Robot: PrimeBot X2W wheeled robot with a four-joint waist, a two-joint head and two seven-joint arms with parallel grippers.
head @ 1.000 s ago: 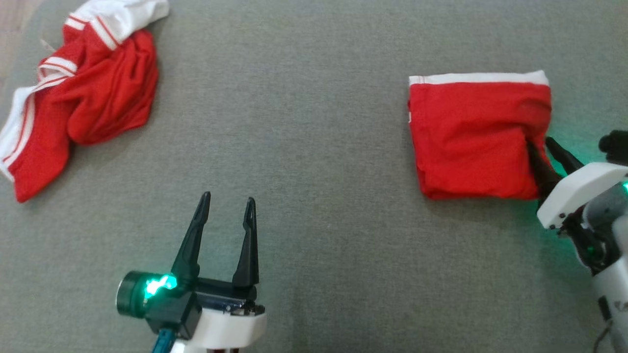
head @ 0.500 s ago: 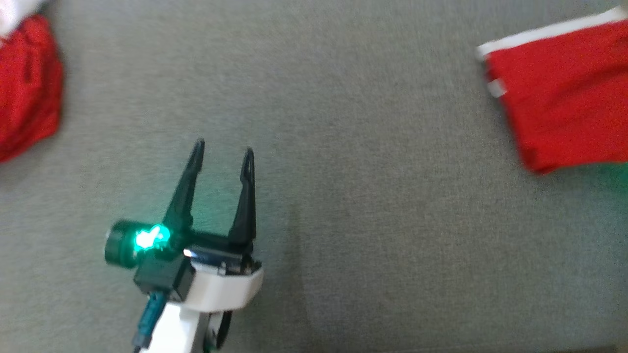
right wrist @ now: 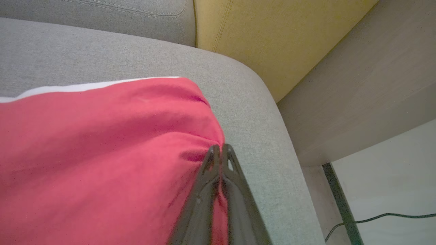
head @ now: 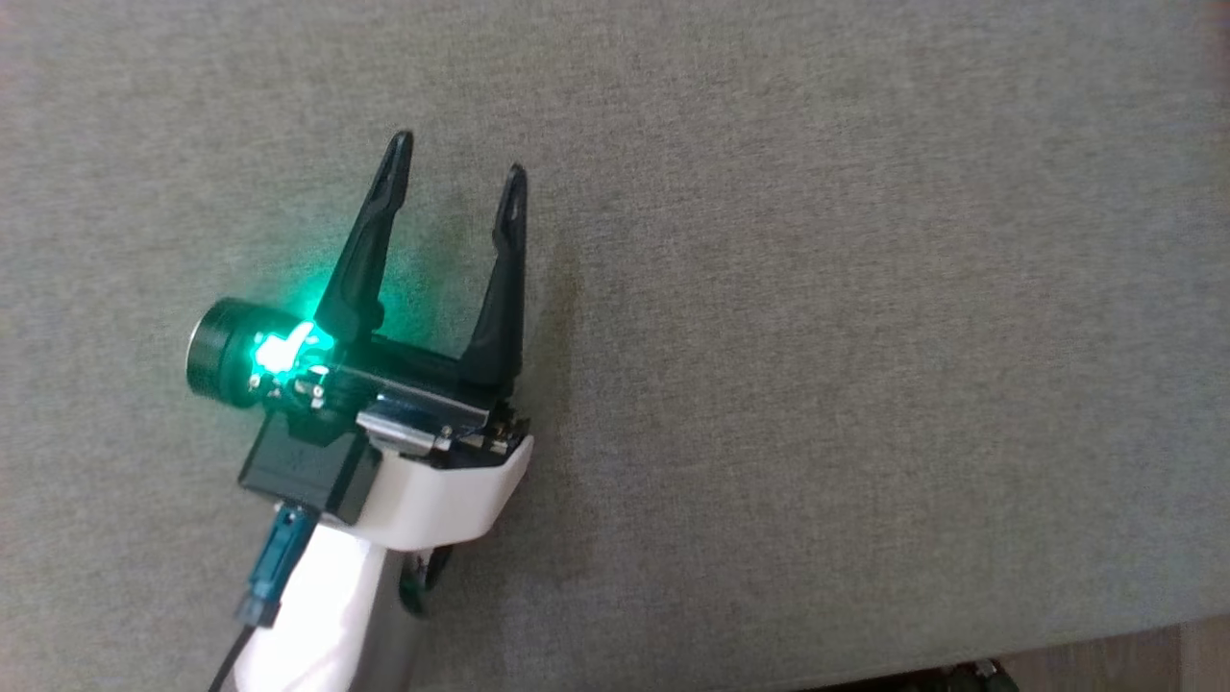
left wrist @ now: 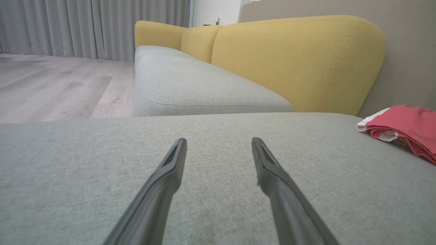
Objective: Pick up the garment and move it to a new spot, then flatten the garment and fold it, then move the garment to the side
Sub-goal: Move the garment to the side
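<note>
The garment [right wrist: 102, 143] is red with a white band along its far edge and lies folded on the grey cushion [right wrist: 102, 44]. My right gripper [right wrist: 220, 147] is shut on the garment's right edge, and red cloth bunches where the fingertips meet. My left gripper [head: 458, 156] stands open over bare grey cushion [head: 865, 288] with nothing between its fingers. In the left wrist view the left gripper [left wrist: 219, 141] is also open, and a red cloth with white trim [left wrist: 405, 126] lies off to the right of it.
A yellow backrest [left wrist: 289, 58] rises behind the cushion, with a second grey seat [left wrist: 190, 85] beyond. The cushion's rounded corner [right wrist: 272, 136] lies just right of my right gripper. Below it are the floor and a dark cable [right wrist: 374, 217]. The cushion's front edge [head: 1057, 639] runs across the lower right.
My right gripper has shut on the folded garment's edge. The head camera has moved, so both red cloths and the right gripper have left its picture. The left gripper stays open.
</note>
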